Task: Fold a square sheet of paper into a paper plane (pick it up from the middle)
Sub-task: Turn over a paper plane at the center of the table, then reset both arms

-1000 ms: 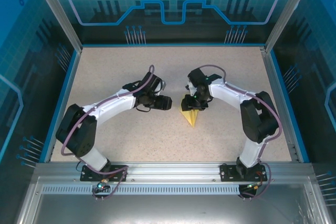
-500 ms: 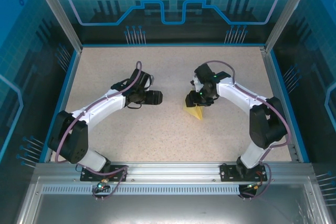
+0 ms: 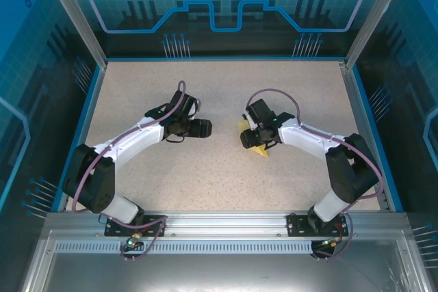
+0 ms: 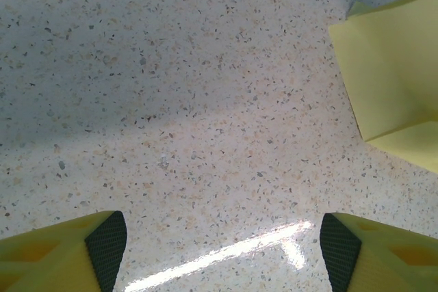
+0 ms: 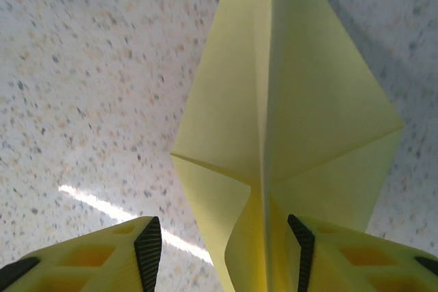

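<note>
Looking down from above, the left hand (image 3: 207, 128) hangs over the bare surface (image 3: 137, 87), near the paper plane (image 3: 261, 150), which lies half under the right hand (image 3: 246, 139). At the left wrist, the fingers (image 4: 102, 244) are spread with nothing between them. At the right wrist, the fingers are spread around the plane's folded end, which sits close to one finger (image 5: 301, 244).

Left end effector (image 3: 209, 128) has drawn back leftward from the paper plane (image 3: 262, 152).

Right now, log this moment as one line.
left gripper: jaws open, empty | right gripper: jaws open, astride creased paper plane
</note>
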You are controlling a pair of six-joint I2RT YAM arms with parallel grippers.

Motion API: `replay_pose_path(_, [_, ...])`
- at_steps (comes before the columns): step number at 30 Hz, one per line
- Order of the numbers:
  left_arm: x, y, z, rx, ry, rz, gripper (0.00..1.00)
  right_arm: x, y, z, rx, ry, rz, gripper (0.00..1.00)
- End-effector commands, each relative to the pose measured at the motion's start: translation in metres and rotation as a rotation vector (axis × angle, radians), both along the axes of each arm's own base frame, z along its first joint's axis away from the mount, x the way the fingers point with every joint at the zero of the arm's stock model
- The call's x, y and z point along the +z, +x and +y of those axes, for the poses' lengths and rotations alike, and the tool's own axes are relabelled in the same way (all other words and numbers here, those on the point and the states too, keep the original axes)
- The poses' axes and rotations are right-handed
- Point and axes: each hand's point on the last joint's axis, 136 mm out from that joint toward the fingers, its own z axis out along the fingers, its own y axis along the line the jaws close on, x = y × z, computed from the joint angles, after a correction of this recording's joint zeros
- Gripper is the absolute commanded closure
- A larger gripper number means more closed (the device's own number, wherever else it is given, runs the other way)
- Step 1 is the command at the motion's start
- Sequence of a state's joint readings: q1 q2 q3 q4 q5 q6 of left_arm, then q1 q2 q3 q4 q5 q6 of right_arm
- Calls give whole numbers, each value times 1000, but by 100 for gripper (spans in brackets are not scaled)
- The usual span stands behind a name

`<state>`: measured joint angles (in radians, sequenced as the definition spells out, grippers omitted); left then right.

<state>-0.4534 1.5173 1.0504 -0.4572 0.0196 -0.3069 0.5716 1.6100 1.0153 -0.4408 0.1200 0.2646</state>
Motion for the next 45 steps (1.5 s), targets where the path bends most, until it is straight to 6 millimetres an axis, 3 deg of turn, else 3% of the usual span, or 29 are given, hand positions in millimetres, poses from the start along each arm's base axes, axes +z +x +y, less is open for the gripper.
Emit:
replay_pose_path(1, [-3, 1, -2, -25, -7, 0, 22, 11, 18, 20, 76, 55, -128, 46])
replay_pose_path(7, [-4, -1, -4, -35, -15, 11, 22, -1, 22, 40, 174, 156, -126, 48])
replay_pose_path(16, [-16, -1, -30, -83, -118, 81, 27, 0, 16, 59, 179, 557, 59, 49])
replay_pose_path(21, [-21, 3, -46, -109, -150, 105, 30, 0, 17, 58, 146, 663, 115, 50])
replay_pose_path(28, [-13, 6, -41, -113, -110, 79, 27, 28, 22, 42, 120, 624, 45, 49])
replay_pose_path(33, [9, 13, -28, -122, -74, 25, 23, 56, 25, 15, 94, 580, -5, 48])
replay_pose_path(37, [28, 27, -5, -95, -34, -55, 20, 79, 32, -25, 42, 493, -114, 43])
replay_pose_path(41, [33, 48, 35, 15, 1, -127, 12, 80, 47, -76, -108, 357, -224, 32])
replay_pose_path(45, [23, 61, 85, 144, 135, -211, 7, 69, 54, -131, -292, 218, -350, 24])
